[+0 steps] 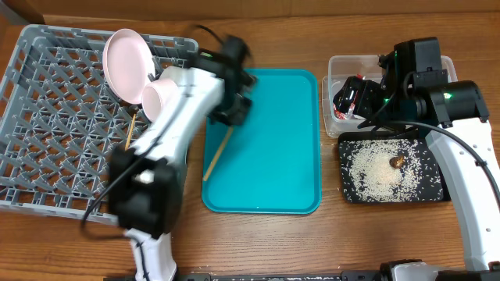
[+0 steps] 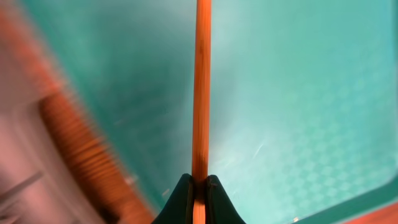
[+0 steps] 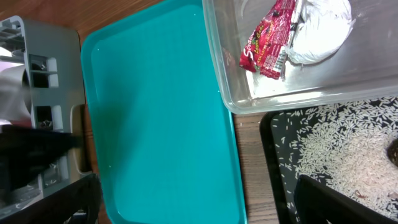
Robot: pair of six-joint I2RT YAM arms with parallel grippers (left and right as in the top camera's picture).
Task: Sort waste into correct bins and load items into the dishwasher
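My left gripper [image 2: 200, 186] is shut on a wooden chopstick [image 2: 201, 93], which hangs slanted over the left edge of the teal tray [image 1: 273, 140] and shows in the overhead view [image 1: 218, 156]. A second chopstick [image 1: 131, 133] sticks out of the grey dish rack [image 1: 55, 117], beside a pink plate [image 1: 127, 56] and a pink cup or bowl [image 1: 162, 97]. My right gripper [image 3: 193, 199] is open and empty above the clear tub [image 3: 273, 93], which holds the red wrapper [image 3: 267, 37] and the white tissue [image 3: 320, 31]. The black tray [image 1: 355, 191] holds rice [image 1: 375, 172] and a brown bit [image 1: 396, 161].
The teal tray lies between the rack and the bins on the wooden table. My left arm [image 1: 168, 133] stretches across the rack's right edge. The right arm [image 1: 469, 187] stands beside the black tray.
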